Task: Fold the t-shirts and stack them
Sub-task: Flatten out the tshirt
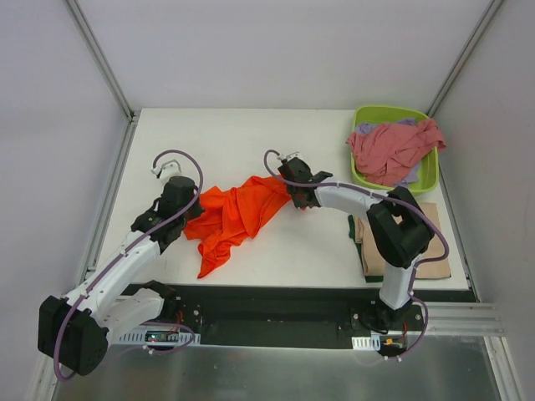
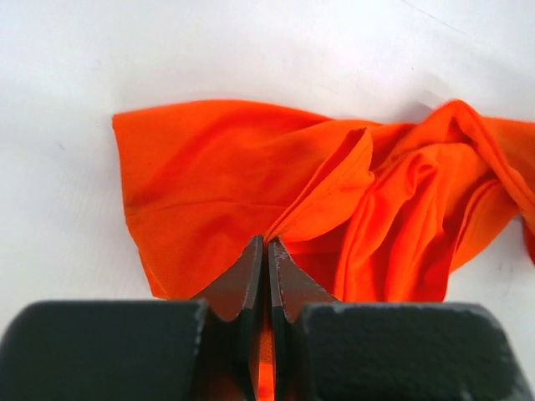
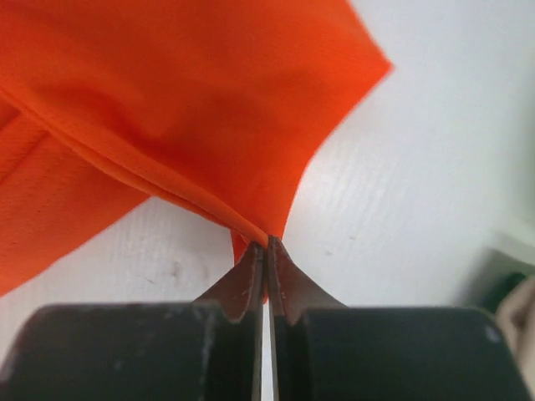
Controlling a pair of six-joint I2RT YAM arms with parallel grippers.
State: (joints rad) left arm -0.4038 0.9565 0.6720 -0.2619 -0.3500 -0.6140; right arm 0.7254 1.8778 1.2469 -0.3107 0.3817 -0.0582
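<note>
Slippage is the chief risk. Both end effectors are pressed together on small pinches of the orange t-shirt (image 1: 238, 213), which lies bunched on the worktop (image 1: 251, 142) at centre-left of the top view. The left end effector (image 2: 266, 242) bites a gathered fold at the cloth's lower edge in its wrist view. The right end effector (image 3: 267, 242) holds a hemmed corner only at the very tips of its fingers. If the arms draw apart to spread the shirt, that shallow right-hand hold looks likely to pull free.

The left pinch seems to take in more than one layer, so the shirt could come up twisted rather than flat, and any fold made on it would be crooked. A loose tail of orange trails toward the bottom edge of the worktop and might drag off it during a lift.

At lower right, the right arm's elbow sits above the folded tan t-shirt (image 1: 422, 251) and may nudge it when swinging. The pink t-shirt (image 1: 389, 150) waits in the lime-green tub (image 1: 376, 113) at upper right.
</note>
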